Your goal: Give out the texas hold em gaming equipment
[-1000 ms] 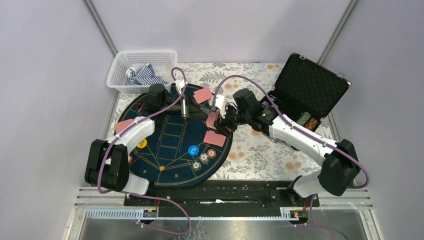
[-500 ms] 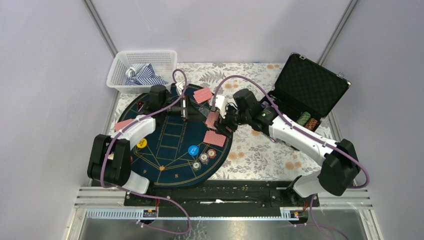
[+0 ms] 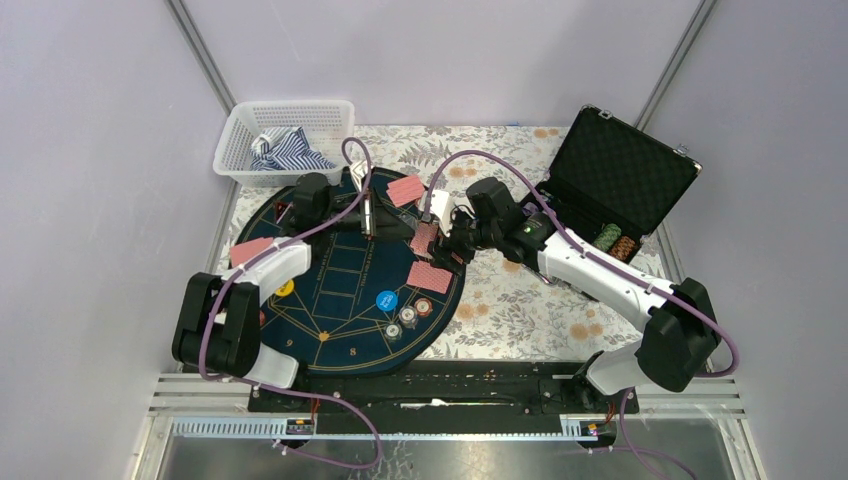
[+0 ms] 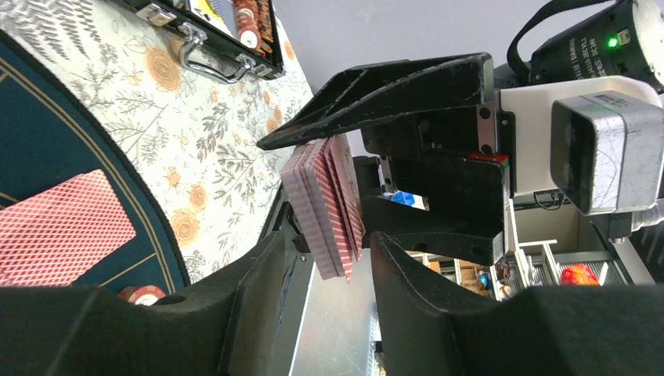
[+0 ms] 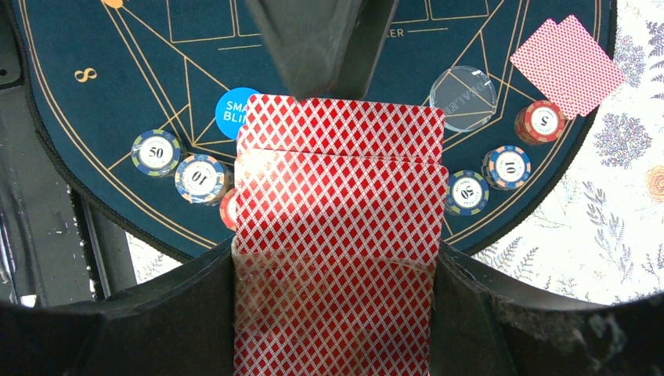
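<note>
One red-backed deck (image 5: 338, 180) sits clamped in the right claw (image 5: 335, 270).

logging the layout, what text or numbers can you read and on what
"8": mat
"50": blue chip
"10": chip beside it
"10": right chip
"5": red chip
"SMA", "BLI", cut off: blue disc
clear disc and the chip below it: too faint to read

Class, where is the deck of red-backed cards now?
Top view: the deck is mid-table, held in the right gripper over the far-right edge of the blue mat.
</note>
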Available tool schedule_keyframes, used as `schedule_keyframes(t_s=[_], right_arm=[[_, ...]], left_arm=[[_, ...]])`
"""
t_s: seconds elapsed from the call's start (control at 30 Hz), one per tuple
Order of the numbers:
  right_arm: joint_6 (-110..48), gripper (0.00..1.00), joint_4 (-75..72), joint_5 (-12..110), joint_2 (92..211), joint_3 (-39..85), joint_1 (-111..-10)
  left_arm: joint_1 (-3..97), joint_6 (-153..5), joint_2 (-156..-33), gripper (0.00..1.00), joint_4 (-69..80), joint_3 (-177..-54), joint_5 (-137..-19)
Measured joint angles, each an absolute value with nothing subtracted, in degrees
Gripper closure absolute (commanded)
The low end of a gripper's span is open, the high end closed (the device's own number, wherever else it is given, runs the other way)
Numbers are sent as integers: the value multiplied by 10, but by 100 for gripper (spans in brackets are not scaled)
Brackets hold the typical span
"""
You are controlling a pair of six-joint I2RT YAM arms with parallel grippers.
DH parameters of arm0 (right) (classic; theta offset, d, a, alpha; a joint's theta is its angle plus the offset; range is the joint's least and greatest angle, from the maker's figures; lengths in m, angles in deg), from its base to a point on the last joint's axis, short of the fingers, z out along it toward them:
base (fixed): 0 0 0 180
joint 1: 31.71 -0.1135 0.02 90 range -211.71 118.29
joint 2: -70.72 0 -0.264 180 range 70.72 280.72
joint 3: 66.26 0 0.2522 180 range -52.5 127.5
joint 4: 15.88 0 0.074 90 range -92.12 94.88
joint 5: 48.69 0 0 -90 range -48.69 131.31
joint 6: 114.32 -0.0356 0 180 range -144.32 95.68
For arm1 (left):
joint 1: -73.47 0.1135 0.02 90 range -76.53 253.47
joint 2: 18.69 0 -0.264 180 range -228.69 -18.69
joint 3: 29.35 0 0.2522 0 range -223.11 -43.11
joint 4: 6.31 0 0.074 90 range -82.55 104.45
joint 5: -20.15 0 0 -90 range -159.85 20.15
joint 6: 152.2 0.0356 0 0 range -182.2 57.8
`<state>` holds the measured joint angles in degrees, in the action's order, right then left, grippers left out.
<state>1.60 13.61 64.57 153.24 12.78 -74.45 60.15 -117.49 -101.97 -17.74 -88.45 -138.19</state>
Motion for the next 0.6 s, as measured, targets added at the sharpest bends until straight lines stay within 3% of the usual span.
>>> schedule_keyframes(t_s=[0.23, 0.6], right_arm=[[16, 85, 137, 645, 1532, 128, -745], [22, 85, 137, 631, 1533, 128, -748]], left_arm=[[574, -1135, -1021, 76, -121, -893, -1382], [593, -1119, -1021, 83, -91, -897, -1386]])
